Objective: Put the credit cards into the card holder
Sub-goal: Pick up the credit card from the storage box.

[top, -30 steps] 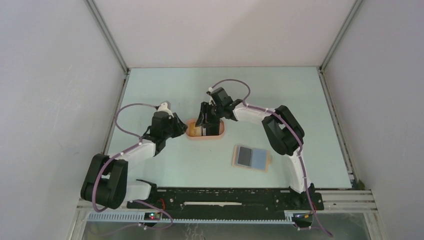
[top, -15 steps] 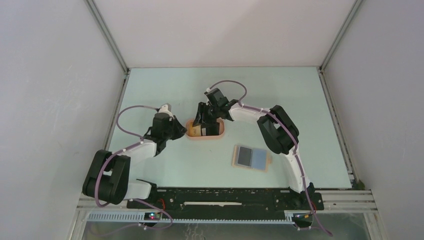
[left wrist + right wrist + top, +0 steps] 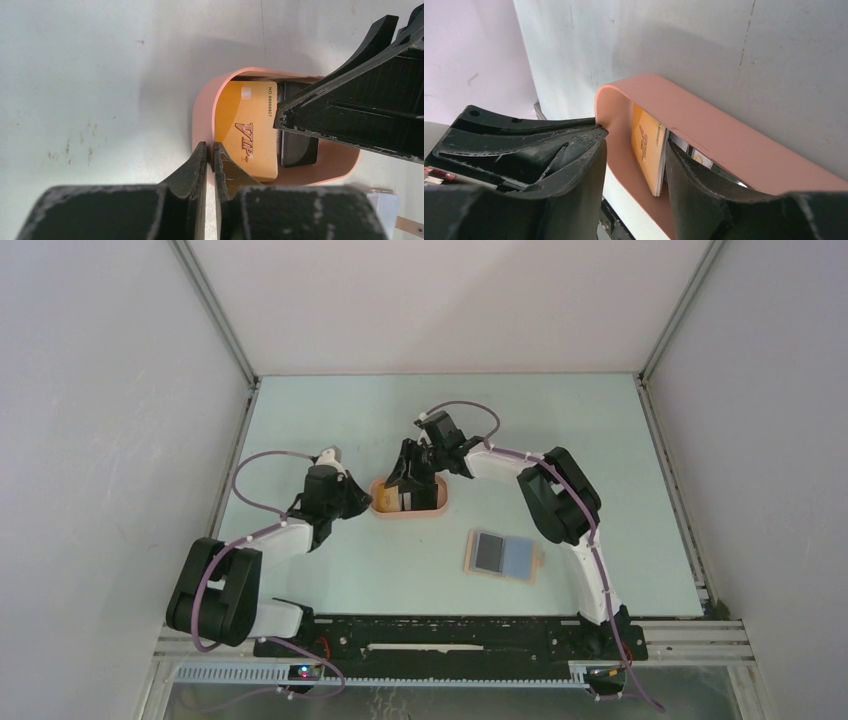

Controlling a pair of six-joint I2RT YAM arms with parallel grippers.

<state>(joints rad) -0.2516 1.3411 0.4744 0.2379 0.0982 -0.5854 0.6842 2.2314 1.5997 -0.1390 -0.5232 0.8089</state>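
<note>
A yellow-orange credit card (image 3: 250, 130) leans tilted inside the salmon-pink oval tray (image 3: 437, 508), with a black card (image 3: 297, 147) beside it. My left gripper (image 3: 210, 150) is shut on the tray's left rim (image 3: 202, 115). My right gripper (image 3: 634, 142) is open over the tray. One of its fingers (image 3: 574, 165) is inside, behind the yellow card (image 3: 646, 145). The tan card holder (image 3: 536, 568) lies open to the right, with a black card (image 3: 489, 552) and a pale blue card (image 3: 519, 558) on it.
The pale green table (image 3: 330, 420) is bounded by white walls at the back and both sides. The black base rail (image 3: 450, 632) runs along the near edge. The right arm's elbow (image 3: 560, 502) hangs just to the right of the card holder.
My left gripper has narrowed until it pinches the tray's rim. The right gripper has shifted slightly over the tray, its fingers a little closer together.
</note>
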